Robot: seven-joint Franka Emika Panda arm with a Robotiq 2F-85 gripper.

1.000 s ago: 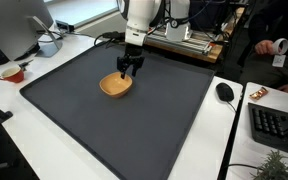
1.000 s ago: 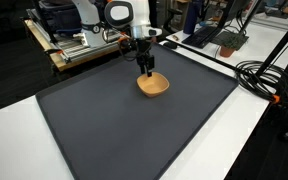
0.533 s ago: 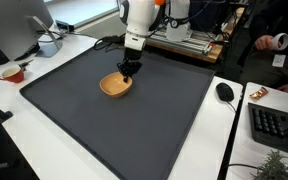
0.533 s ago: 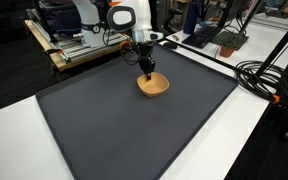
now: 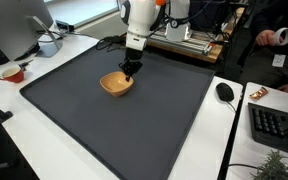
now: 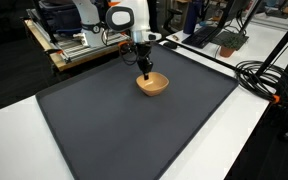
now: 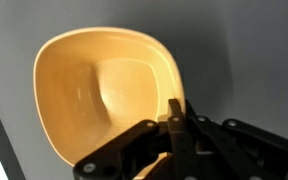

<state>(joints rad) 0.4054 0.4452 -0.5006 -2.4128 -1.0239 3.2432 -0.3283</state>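
In an exterior view, the dark mat lies open around the wooden bowl from three round to nine o'clock, giving wide room to pass. At one o'clock the gripper stands over the rim, with a metal rig behind it. Off the mat, a mouse and a keyboard sit at three o'clock, and a red cup at nine.

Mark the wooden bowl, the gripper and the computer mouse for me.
wooden bowl (image 7: 94, 90): wrist view, inside floor of the bowl.
gripper (image 5: 130, 73): an exterior view, between the fingertips at the bowl's rim.
computer mouse (image 5: 225, 92): an exterior view, top of its shell.
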